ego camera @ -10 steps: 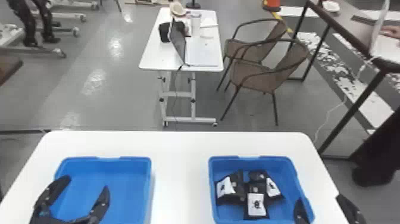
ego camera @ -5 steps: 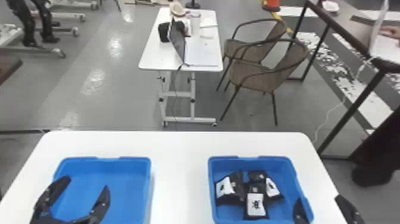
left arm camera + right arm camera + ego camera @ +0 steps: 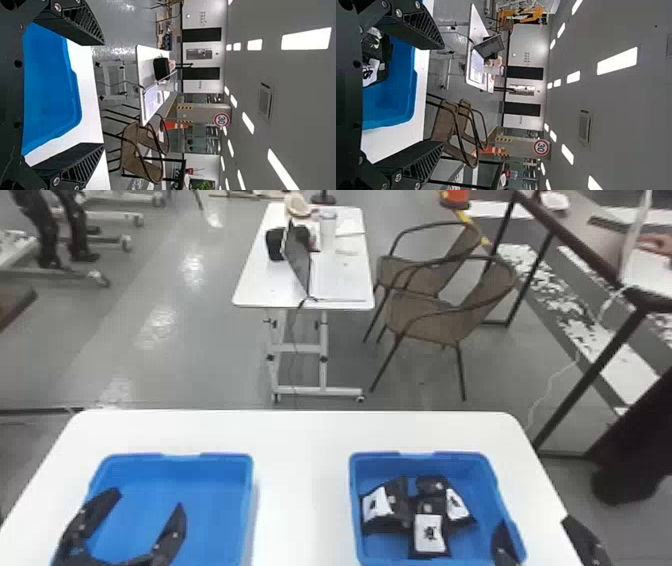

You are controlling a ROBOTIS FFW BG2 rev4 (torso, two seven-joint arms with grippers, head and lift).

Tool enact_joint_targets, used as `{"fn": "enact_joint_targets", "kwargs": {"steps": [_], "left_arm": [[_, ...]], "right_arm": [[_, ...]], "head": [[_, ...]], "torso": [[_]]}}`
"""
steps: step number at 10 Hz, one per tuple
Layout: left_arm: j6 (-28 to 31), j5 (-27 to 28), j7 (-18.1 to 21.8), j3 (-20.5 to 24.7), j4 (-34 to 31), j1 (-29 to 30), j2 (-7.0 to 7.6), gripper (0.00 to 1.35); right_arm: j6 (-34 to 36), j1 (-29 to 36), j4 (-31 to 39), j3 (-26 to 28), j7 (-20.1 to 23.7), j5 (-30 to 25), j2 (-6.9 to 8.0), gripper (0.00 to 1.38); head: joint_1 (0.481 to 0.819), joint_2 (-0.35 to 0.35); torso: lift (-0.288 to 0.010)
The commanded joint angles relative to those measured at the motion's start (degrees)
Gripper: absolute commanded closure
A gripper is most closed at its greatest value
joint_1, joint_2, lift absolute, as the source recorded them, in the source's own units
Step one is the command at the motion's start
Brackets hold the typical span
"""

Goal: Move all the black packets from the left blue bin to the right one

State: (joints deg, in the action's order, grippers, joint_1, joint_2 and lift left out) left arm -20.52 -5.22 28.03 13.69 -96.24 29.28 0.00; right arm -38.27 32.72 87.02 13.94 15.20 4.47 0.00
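Observation:
In the head view my left gripper (image 3: 150, 496) stands open over the left blue bin (image 3: 210, 480), whose visible floor is bare. My right gripper (image 3: 534, 517) is open at the right wall of the right blue bin (image 3: 500, 490). Several black packets with white labels lie in that bin, one at its left (image 3: 378, 506), one in front (image 3: 429, 532) and one to the right (image 3: 457, 506). The left wrist view has my left gripper (image 3: 104, 95) with its fingers wide apart. In the right wrist view my right gripper (image 3: 443, 95) holds nothing, with a packet (image 3: 375, 67) beyond it.
Both bins stand on a white table (image 3: 300, 450), with a gap between them. Behind it are a smaller white table (image 3: 340, 285) with a laptop and two brown chairs (image 3: 425, 315). A dark-framed table (image 3: 590, 250) stands at the right.
The right gripper has shifted very slightly to the left. The left gripper and the packets look the same as before.

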Motion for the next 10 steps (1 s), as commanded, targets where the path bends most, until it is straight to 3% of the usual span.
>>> {"fn": "enact_joint_targets", "kwargs": {"steps": [1,10], "left_arm": [[0.39,-0.05,0.00,-0.24,0.00,-0.19,-0.15,0.12],[1.88,-1.90,0.09,-0.86,0.71,-0.72,-0.15,0.12]], "right_arm": [[0.39,-0.47,-0.01,-0.05,0.00,0.27,0.05,0.17],[0.92,-1.26,0.26,-0.58,0.00,1.59,0.05,0.17]], "head": [[0.695,-0.073],[0.695,-0.079]], "torso": [[0.000],[0.000]]}}
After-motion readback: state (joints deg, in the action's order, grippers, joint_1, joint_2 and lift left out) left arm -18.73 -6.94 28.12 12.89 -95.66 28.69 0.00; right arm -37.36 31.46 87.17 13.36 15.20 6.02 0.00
